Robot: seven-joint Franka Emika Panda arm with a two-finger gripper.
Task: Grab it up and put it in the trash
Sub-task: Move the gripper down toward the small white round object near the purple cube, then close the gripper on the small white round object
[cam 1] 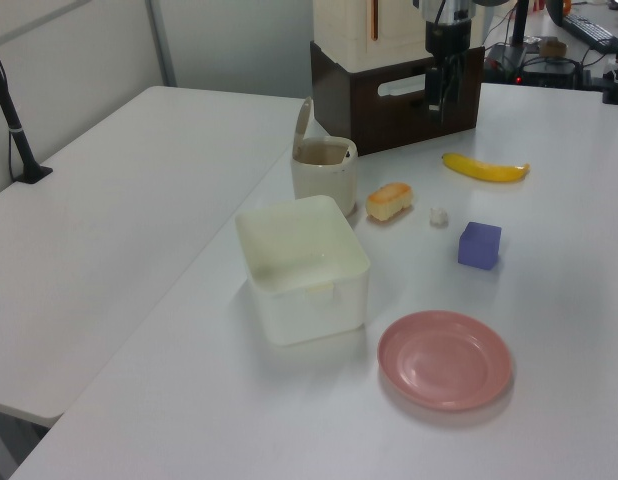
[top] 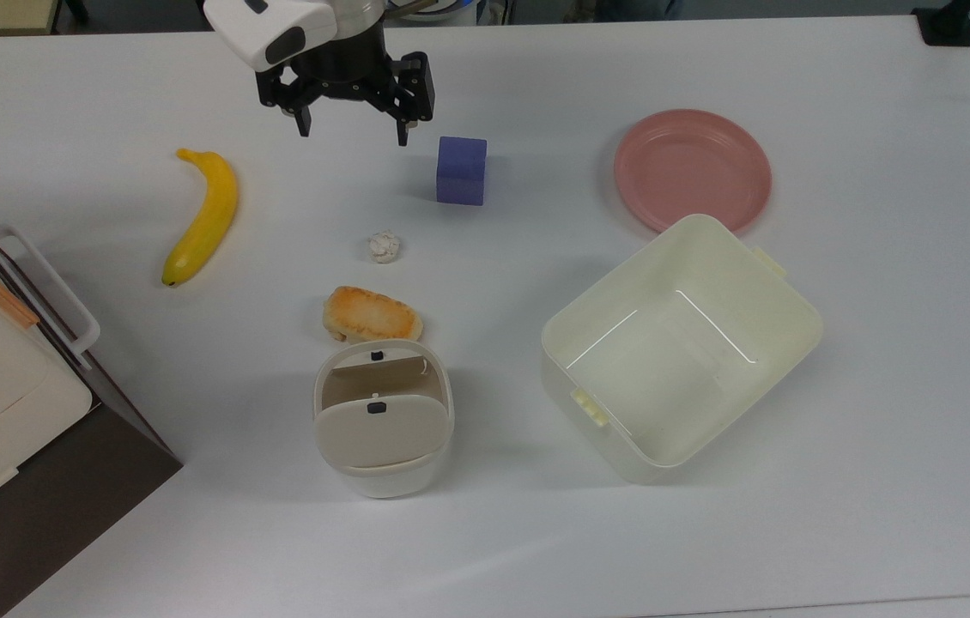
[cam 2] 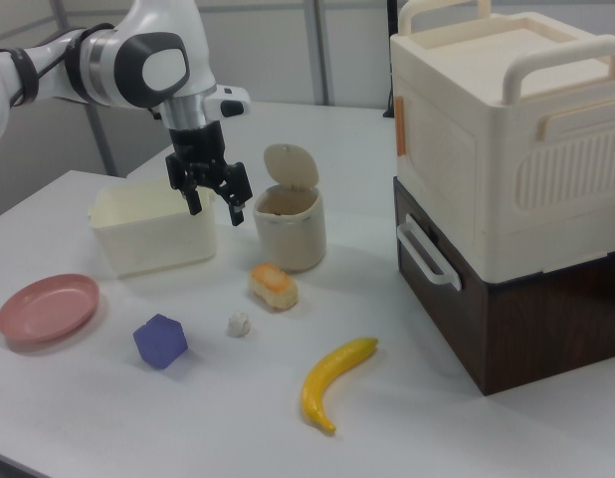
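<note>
A small crumpled white paper ball (top: 383, 247) (cam 1: 438, 215) (cam 2: 238, 324) lies on the white table between the purple block and the bread roll. The beige-white bin (top: 382, 419) (cam 1: 323, 168) (cam 2: 289, 223) stands past the roll with its flap lid tipped open. My gripper (top: 352, 134) (cam 2: 217, 211) hangs open and empty above the table, well clear of the ball, toward the top view's upper edge between the banana and the purple block. In the left view the gripper (cam 1: 438, 98) shows in front of the brown cabinet.
A bread roll (top: 372, 315) sits next to the bin. A banana (top: 202, 217) lies at the top view's left, a purple block (top: 461, 170) and pink plate (top: 692, 168) to the right. A cream square tub (top: 681, 348) stands open. A brown-and-cream cabinet (cam 2: 507, 179) borders the table.
</note>
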